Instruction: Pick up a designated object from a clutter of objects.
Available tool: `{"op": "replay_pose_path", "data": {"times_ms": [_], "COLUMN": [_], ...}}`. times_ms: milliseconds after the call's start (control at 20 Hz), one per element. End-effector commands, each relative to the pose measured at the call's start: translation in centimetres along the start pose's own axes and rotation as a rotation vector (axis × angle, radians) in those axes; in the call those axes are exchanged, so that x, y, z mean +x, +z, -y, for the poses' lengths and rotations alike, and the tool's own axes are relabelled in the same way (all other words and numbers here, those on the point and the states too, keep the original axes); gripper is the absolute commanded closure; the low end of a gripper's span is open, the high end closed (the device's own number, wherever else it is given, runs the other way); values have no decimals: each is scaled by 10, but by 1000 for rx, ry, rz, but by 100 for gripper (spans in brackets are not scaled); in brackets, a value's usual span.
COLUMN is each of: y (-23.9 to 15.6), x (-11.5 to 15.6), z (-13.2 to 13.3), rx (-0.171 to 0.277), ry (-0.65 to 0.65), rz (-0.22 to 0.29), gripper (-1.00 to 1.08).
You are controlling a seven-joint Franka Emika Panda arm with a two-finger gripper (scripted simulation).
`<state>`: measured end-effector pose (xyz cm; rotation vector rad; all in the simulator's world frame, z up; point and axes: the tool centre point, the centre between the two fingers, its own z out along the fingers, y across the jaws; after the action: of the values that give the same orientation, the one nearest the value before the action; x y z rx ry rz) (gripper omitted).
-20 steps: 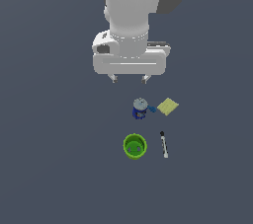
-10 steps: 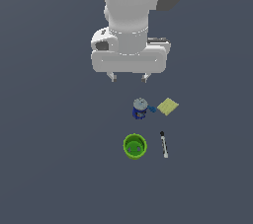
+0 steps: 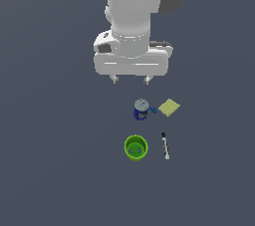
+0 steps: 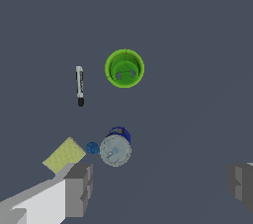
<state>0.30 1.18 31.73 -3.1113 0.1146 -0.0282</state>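
The designated object, a tiny bright-blue piece (image 3: pixel 154 110) (image 4: pixel 92 148), lies between the dark-blue grey-topped can (image 3: pixel 141 109) (image 4: pixel 116 148) and the flat pale-yellow square (image 3: pixel 169 107) (image 4: pixel 64 154). It touches or nearly touches both. My gripper (image 3: pixel 131 79) (image 4: pixel 160 188) hangs open above the floor, behind the clutter of objects in the exterior view, with nothing between its fingers. Both fingertips (image 3: pixel 115 79) show as short grey stubs under the white hand.
A green round cup (image 3: pixel 136 147) (image 4: pixel 124 68) stands in front of the can in the exterior view. A thin black-and-white pen (image 3: pixel 165 145) (image 4: pixel 79 86) lies beside the cup, on the exterior view's right. The floor is plain dark grey.
The arm and its open gripper have shifted slightly toward the exterior view's right and a little lower. The objects have not moved.
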Motion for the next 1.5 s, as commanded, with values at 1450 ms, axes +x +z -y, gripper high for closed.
{"op": "replay_pose_path", "data": {"times_ms": [1450], "y": [121], "x": [-26], "z": [54], "rx": [-25], "ry": [547], "rz": [2], "gripper": [-92]}}
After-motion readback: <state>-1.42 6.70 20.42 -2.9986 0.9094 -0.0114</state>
